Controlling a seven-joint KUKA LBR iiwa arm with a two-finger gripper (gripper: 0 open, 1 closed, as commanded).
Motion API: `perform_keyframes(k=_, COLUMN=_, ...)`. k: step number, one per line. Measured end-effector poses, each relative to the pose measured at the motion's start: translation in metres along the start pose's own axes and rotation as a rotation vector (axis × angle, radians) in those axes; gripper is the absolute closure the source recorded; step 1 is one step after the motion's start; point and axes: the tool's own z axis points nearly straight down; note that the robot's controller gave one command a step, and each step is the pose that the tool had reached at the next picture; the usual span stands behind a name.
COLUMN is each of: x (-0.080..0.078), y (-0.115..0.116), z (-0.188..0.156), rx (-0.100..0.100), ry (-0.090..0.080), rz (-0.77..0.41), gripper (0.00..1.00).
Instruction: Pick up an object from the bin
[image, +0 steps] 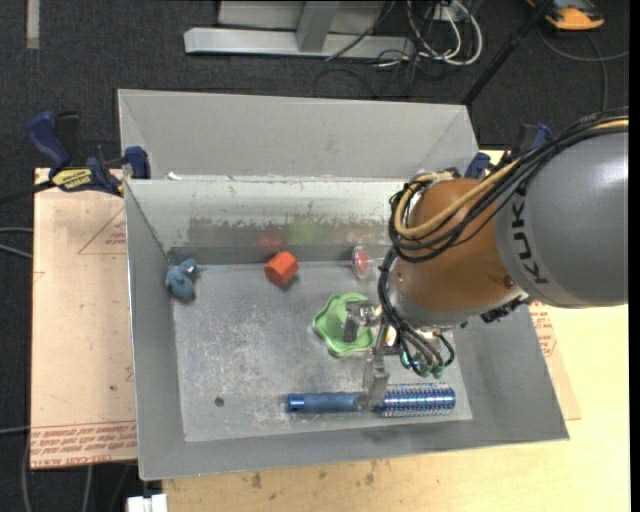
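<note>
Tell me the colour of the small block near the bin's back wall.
Orange-red; the block shows best in the camera view.

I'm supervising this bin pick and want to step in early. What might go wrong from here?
The gripper sits low over the blue hairbrush, about where its handle meets the bristle head. Taken there, the long brush might tilt or slip. The green thing lies close beside the wrist and may get nudged. The brush also lies near the front wall, leaving little room.

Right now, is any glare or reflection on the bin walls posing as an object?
Camera view: the bin's back wall mirrors the orange block and the green thing as faint coloured smears; no harsh glare; the arm shades the bin's right side.
</note>
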Motion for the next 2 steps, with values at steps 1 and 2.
perform_keyframes(k=1, x=0.022, y=-0.075, z=0.019, rx=0.003, ry=-0.004, rz=-0.065, gripper=0.00)
perform_keyframes(k=2, x=0.022, y=-0.064, z=0.005, rx=0.001, ry=-0.010, rz=-0.103, gripper=0.00)
